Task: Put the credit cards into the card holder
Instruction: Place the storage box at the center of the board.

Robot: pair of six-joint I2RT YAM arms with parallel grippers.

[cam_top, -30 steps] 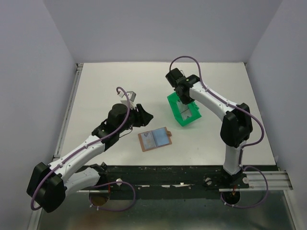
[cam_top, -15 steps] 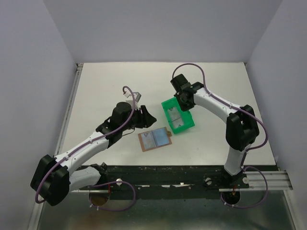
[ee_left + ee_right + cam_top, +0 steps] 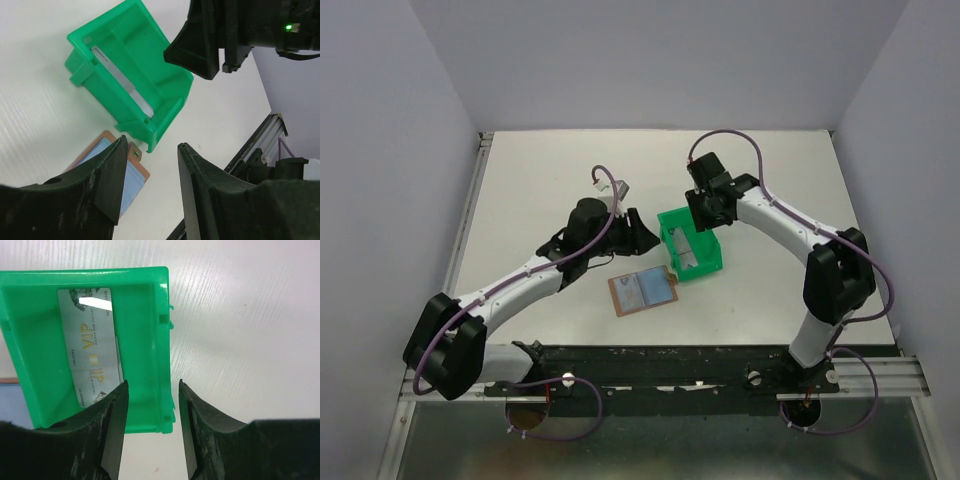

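Note:
The green bin stands on the table, and a silver-grey credit card lies inside it, flat on its floor in the left wrist view. My right gripper is open and straddles the bin's right wall, one finger inside and one outside. The tan card holder lies open near the front with a light blue card in it. My left gripper is open and empty, hovering just left of the bin, above the card holder.
A black rail runs along the table's near edge. White walls close in the back and both sides. The right arm's gripper hangs over the bin's far side in the left wrist view.
The right gripper lowered the tilted green bin flat onto the table and opened its jaws. The left arm swung right, closer to the bin.

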